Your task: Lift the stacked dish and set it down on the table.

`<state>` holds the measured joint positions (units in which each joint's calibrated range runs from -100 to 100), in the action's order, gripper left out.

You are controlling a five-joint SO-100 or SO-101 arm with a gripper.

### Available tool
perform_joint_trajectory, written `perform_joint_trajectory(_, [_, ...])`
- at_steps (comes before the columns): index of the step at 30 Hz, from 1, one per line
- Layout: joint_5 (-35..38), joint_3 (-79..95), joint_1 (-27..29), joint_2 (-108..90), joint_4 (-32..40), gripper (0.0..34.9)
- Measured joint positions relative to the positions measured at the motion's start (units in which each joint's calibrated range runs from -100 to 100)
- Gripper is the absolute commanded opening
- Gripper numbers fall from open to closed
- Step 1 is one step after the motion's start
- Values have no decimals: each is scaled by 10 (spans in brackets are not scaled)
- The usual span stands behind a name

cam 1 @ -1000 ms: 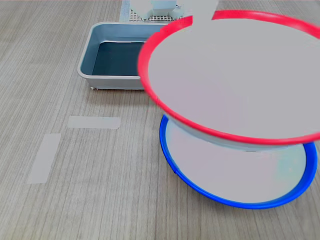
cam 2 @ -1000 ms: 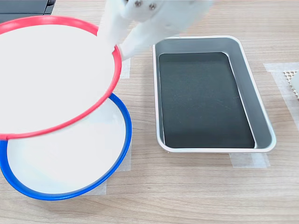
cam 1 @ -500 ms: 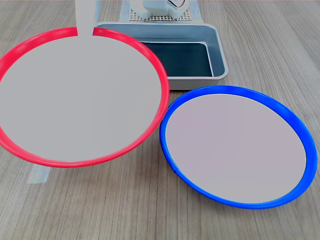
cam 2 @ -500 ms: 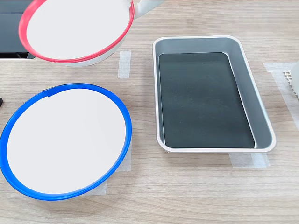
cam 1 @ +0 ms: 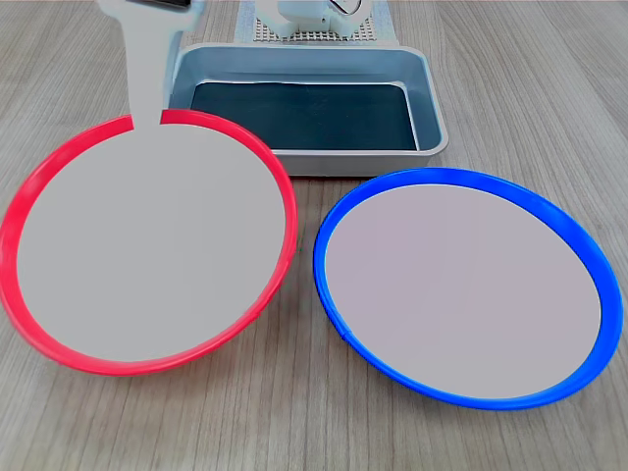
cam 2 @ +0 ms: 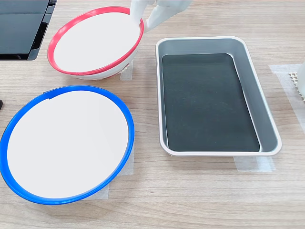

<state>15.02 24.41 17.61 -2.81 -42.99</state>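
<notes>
The table (cam 1: 549, 88) carries everything here, and the grey tray (cam 2: 267, 119) serves as the landmark. The blue dish (cam 1: 461, 289) lies flat on the table just in front of the tray in the first exterior view, and the red dish (cam 1: 147, 245) sits beside the tray's near corner, to the first exterior view's left of the blue one and clear of it. In the second exterior view the red dish (cam 2: 95, 40) looks tilted, its tray-side edge raised, so it seems low over the table or only partly down. The gripper (cam 2: 143, 23) pinches that raised rim, one white finger (cam 1: 149, 83) lying over the edge. Letting go now could drop the high edge, making the dish slap, rock or slide toward the tray. Whether the underside touches the table is hard to tell, and the arm is cut off at the top of both exterior views.
</notes>
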Motion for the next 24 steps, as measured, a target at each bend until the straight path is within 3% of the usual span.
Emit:
perform_joint_trajectory(14, [10,25,9,38,86,0])
perform_joint_trajectory(24, [4,65,-9,38,103,0])
